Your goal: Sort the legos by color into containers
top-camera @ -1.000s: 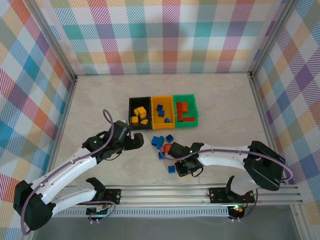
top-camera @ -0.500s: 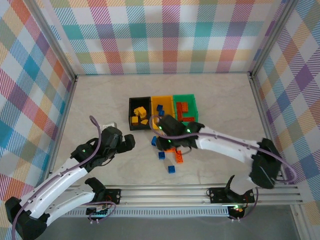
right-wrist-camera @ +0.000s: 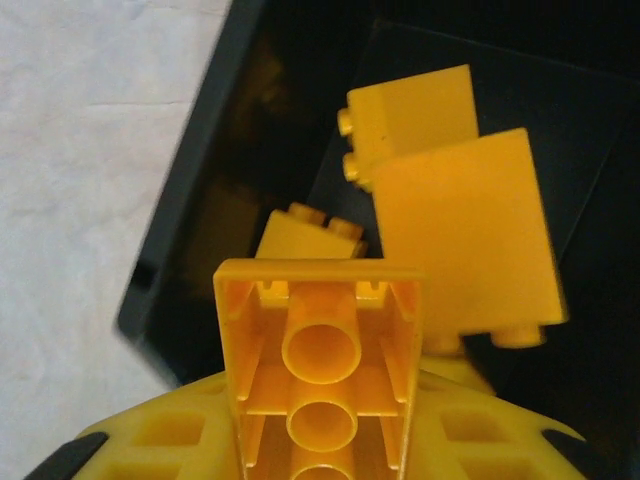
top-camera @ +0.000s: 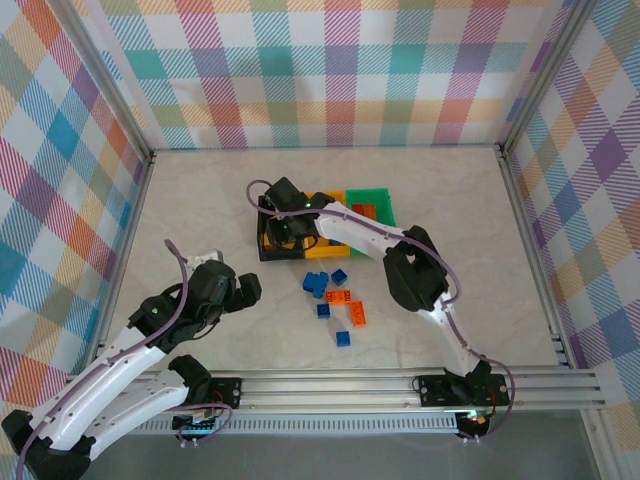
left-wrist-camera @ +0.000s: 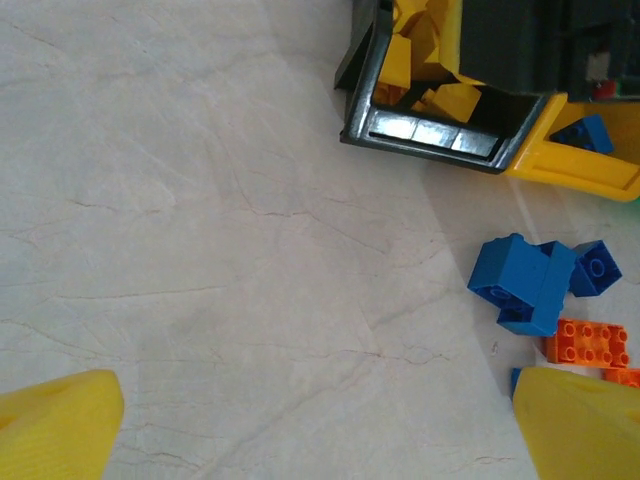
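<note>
My right gripper (top-camera: 286, 226) hangs over the black container (top-camera: 261, 228), shut on a yellow lego (right-wrist-camera: 318, 350) whose hollow underside faces the right wrist camera. Other yellow legos (right-wrist-camera: 455, 235) lie inside the black container (right-wrist-camera: 190, 210) below it. The yellow-orange container (top-camera: 322, 251) and the green container (top-camera: 370, 191) stand to its right. Loose blue legos (top-camera: 316, 283) and orange-red legos (top-camera: 338, 297) lie on the table in front of the containers. My left gripper (top-camera: 250, 291) is open over bare table, left of the loose legos, with nothing between its fingers (left-wrist-camera: 60, 425).
The right arm (top-camera: 415, 270) stretches across the yellow-orange and green containers and above the table right of the loose legos. Checkered walls and a metal frame (top-camera: 525, 240) enclose the table. A rail (top-camera: 400, 385) runs along the near edge.
My right gripper has swung from the loose legos up and back to above the black container. The left gripper has drawn back toward the near left, staying open.
</note>
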`<act>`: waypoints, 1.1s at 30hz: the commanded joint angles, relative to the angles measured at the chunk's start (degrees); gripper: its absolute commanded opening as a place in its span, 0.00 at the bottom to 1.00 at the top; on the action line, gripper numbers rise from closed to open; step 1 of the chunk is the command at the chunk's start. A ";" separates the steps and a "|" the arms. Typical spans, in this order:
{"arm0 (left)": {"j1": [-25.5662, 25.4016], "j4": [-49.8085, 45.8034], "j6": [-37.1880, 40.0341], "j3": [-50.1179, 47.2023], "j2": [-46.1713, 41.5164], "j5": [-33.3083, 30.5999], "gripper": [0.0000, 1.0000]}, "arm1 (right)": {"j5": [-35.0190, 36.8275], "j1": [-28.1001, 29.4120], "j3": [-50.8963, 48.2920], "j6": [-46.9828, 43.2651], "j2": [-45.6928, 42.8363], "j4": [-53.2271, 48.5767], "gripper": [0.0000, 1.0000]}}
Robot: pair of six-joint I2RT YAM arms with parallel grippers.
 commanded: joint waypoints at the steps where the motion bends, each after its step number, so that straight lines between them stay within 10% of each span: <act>1: -0.14 -1.67 0.21 -0.15 -0.28 -0.07 1.00 | 0.54 -0.26 4.74 -0.74 1.66 -2.30 0.40; 8: -0.12 -0.41 1.67 -0.14 -0.05 1.94 1.00 | -1.57 -0.26 4.13 -0.99 -0.88 2.25 0.77; 27: -6.26 20.23 6.07 -0.88 19.43 14.58 1.00 | 3.11 -0.08 -46.56 7.81 -39.57 9.81 0.85; 33: -9.54 24.45 7.94 2.90 32.29 12.81 0.83 | 5.44 -0.12 -60.42 11.82 -49.20 9.96 0.85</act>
